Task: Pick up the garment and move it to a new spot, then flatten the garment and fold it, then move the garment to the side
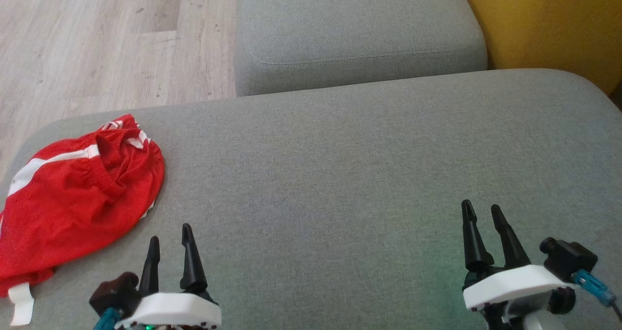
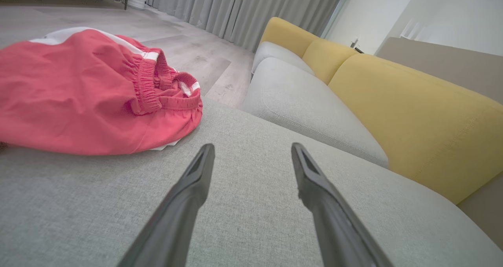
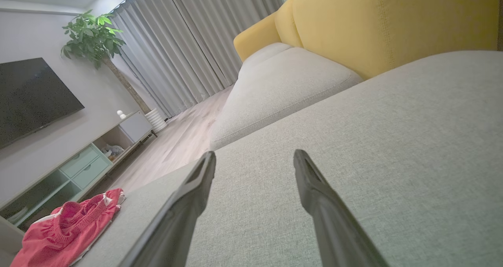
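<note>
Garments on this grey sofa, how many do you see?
1. The red garment lies bunched at the left end of the grey seat, near the left gripper; something could hide beneath it.

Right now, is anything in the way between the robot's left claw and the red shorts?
Nothing visible. Bare gray cushion is all that lies between the open left gripper and the red shorts, which sit crumpled just ahead and to its left.

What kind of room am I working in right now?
Most likely a home living room. The work surface is a grey sofa with yellow back cushions, and across the wood floor there is a wall-mounted TV above a low cabinet, with floor-length curtains.
</note>
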`<state>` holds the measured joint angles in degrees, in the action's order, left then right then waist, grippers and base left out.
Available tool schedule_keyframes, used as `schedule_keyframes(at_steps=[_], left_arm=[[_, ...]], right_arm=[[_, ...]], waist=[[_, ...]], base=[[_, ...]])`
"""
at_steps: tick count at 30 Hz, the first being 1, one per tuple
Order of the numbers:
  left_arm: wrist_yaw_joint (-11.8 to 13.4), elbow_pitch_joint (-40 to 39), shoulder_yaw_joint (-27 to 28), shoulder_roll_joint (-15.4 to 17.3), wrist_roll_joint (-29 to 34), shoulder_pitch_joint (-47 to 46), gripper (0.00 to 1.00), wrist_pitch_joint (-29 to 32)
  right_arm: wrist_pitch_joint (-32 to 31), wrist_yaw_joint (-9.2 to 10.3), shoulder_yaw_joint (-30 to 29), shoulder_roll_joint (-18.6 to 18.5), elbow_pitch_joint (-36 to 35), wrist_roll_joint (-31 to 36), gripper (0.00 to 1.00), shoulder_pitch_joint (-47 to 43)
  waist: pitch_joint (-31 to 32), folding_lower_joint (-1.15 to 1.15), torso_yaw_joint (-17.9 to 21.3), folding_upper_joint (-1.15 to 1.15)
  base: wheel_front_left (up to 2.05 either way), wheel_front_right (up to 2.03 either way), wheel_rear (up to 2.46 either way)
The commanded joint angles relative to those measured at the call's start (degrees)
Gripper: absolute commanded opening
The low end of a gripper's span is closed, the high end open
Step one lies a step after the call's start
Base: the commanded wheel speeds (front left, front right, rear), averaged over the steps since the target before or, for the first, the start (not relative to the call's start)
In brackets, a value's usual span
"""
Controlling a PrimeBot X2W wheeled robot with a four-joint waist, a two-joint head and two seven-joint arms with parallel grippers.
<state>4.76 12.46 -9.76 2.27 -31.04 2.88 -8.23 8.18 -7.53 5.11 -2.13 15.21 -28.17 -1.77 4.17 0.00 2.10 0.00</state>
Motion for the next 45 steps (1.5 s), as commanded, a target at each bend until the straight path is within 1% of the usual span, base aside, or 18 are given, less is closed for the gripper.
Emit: schedule_keyframes(at_steps=[1, 11, 21, 27, 34, 37, 45], left_arm=[[0.5, -2.3, 0.6, 0.5, 2.0, -1.7, 1.0, -0.9], [1.6, -0.4, -0.8, 0.5, 8.6, -1.5, 1.0, -2.6], [2.5, 1.1, -2.0, 0.5, 15.3, -1.3, 1.0, -4.1], [3.8, 2.2, -2.6, 0.6, 19.7, -1.3, 1.0, -5.1], [4.8, 2.7, -3.4, 0.6, 24.3, -1.0, 1.0, -6.3], [5.0, 3.0, -3.7, 0.6, 25.4, -0.8, 1.0, -6.8], [4.7, 3.2, -3.2, 0.6, 24.3, -0.6, 1.0, -6.8]], right_arm=[[0.9, 0.03, 1.4, -0.6, -2.0, 2.2, 1.0, 2.1], [2.6, 0.03, 1.1, -0.6, -0.7, 10.8, 1.0, 2.0], [4.2, 0.04, 2.3, -0.7, -0.5, 16.4, 1.0, 1.9], [5.2, 0.04, 3.2, -0.7, -0.1, 21.0, 1.0, 1.7], [6.4, 0.04, 3.8, -0.7, 1.8, 26.8, 1.0, 1.4], [6.8, 0.04, 3.7, -0.8, 2.9, 29.1, 1.0, 1.3], [6.8, 0.04, 1.8, -0.8, 6.1, 29.0, 1.0, 1.3]], waist=[[0.1, 0.0, 0.0, 0.0], [0.8, 0.0, 0.3, 0.0], [1.5, 0.0, 0.8, 0.0], [1.9, 0.0, 0.8, 0.0], [2.4, 0.0, 0.4, 0.0], [2.6, 0.0, 0.3, 0.0], [2.7, 0.0, -0.1, 0.0]], base=[[0.0, 0.0, 0.0], [0.0, 0.0, 0.0], [0.0, 0.0, 0.0], [0.0, 0.0, 0.0], [0.0, 0.0, 0.0], [0.0, 0.0, 0.0], [0.0, 0.0, 0.0]])
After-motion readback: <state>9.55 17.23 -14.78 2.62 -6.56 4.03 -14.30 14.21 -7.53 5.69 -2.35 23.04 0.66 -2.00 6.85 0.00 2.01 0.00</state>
